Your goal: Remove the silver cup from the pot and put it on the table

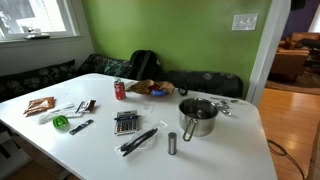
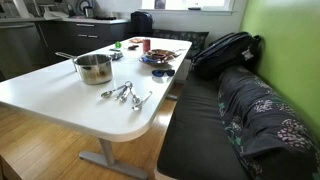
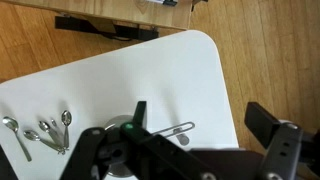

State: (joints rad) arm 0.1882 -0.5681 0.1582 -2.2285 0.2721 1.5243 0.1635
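Evidently approach phase: pincer [image 3: 200,140] spread wide, empty, pot [image 1: 200,122] seemingly beneath it on table [image 3: 120,80]; cup unseen; next, descend and close on its rim.

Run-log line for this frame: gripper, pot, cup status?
gripper: open, empty, above table | pot: upright on table, near corner | silver cup: not discernible in pot | arm: absent from both exterior views

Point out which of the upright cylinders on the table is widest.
The shiny steel pot, with its long handle; the dark grey cylinder and red can are far slimmer.
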